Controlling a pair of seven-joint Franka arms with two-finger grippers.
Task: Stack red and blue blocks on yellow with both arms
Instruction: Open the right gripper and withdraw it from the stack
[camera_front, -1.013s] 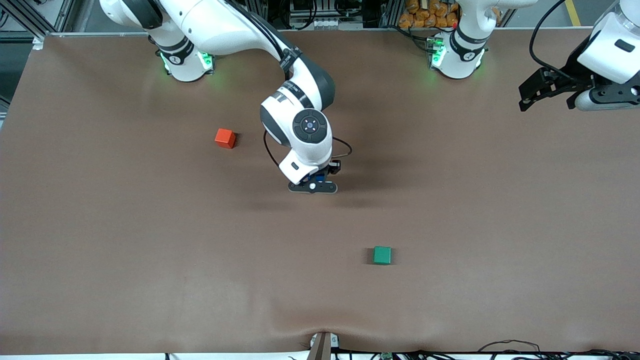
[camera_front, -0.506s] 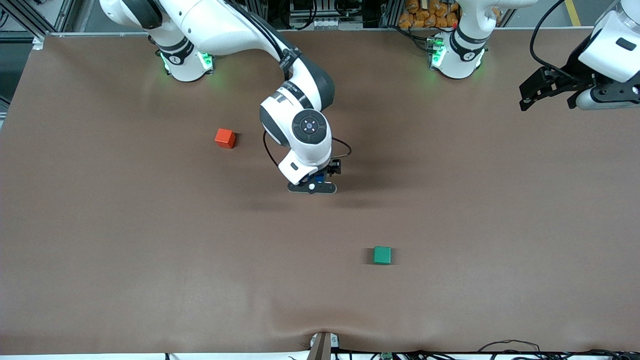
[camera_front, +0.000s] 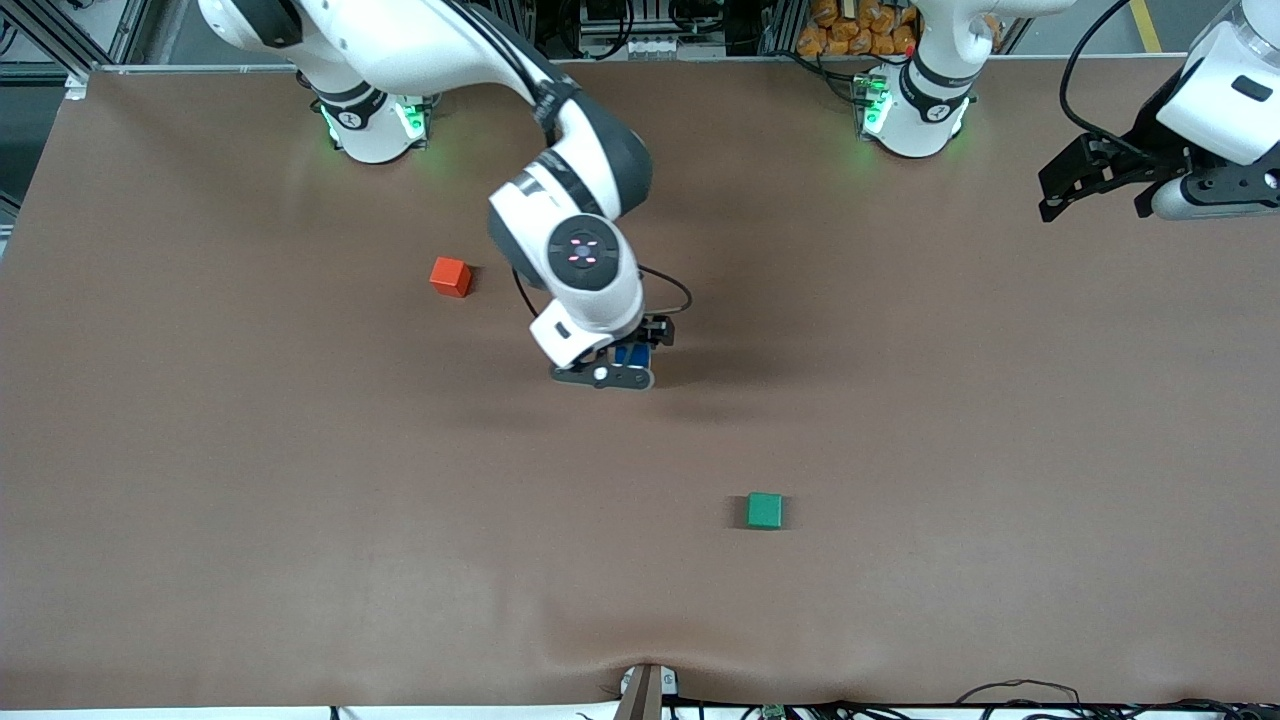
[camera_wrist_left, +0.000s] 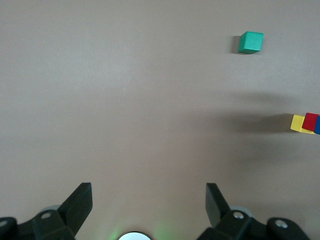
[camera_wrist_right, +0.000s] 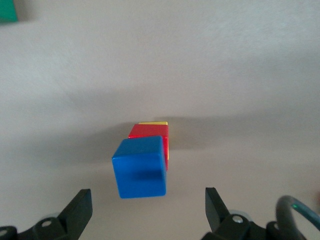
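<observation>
A: Where is the stack?
B: Upright: blue block (camera_wrist_right: 139, 167) on red block (camera_wrist_right: 149, 131) on yellow block (camera_wrist_right: 153, 123), farther than the green cube (camera_front: 765, 510). The yellow one is mostly hidden.
A: The jaws?
B: Right gripper (camera_wrist_right: 145, 210) is over it, jaws wide, empty. Left gripper (camera_wrist_left: 147, 210) waits, jaws wide.

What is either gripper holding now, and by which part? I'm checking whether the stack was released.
Nothing. The right gripper is open above the dark blue cube topping the stack; the left gripper waits open.
</observation>
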